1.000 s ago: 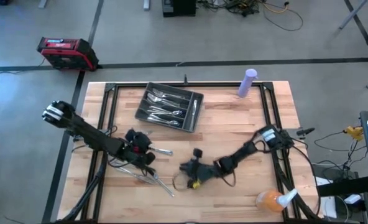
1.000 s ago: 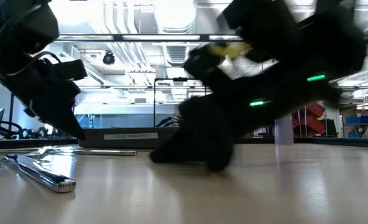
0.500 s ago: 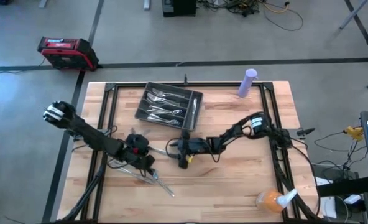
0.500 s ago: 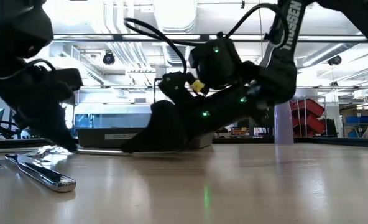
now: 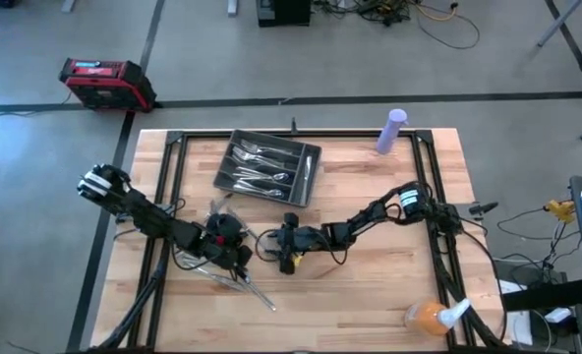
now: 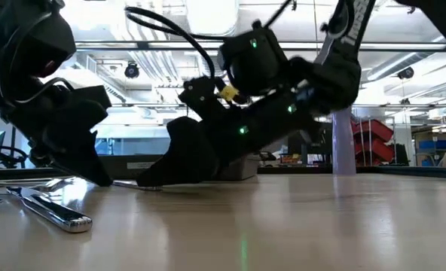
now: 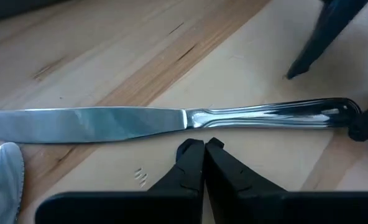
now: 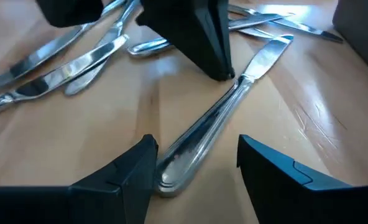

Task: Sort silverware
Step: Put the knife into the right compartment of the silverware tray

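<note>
Reaching across table centre, right gripper swept left within 1 s, fingers spread astride knife handle end, not yet clamped. Left gripper pinched shut, empty, just beside same knife. Grasp looked imminent; tray next.

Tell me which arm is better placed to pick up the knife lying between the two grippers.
The right. The right gripper is open with the knife handle between its fingers; the left gripper is shut beside it.
</note>
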Available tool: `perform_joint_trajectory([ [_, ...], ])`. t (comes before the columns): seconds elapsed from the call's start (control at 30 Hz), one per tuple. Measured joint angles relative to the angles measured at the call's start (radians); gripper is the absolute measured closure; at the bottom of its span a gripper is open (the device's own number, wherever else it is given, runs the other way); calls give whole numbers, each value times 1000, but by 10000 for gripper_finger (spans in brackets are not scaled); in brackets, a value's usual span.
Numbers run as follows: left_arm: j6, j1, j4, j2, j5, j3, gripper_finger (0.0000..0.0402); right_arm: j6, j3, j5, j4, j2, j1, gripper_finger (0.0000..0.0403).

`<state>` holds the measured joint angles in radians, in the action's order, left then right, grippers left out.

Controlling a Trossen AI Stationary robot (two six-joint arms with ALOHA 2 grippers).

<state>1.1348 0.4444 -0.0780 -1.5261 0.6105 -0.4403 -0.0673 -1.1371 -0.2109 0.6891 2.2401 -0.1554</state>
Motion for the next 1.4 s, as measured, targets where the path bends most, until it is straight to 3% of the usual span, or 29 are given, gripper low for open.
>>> perform_joint_trajectory([
  [0.13,-39,-9,8,3,8,-7,401,-10,-59,-33,-16,12,-31,194],
  [0.3,-114,-14,6,19,19,-25,401,-46,-107,-255,-135,46,-45,195],
  [0.37,-132,-14,-4,43,36,-30,401,-83,-106,-294,-160,44,-45,198],
  [0.7,-131,-31,-166,166,132,-23,401,-210,-54,-286,-169,37,-35,203],
  [0.9,-101,-42,-155,123,104,22,401,-204,-21,-244,-98,33,-20,203],
  [1.13,-66,-43,-17,11,129,55,401,-188,-20,-197,-85,41,3,229],
  [1.4,-153,-39,174,-34,41,55,401,-174,-20,-184,-141,39,10,291],
])
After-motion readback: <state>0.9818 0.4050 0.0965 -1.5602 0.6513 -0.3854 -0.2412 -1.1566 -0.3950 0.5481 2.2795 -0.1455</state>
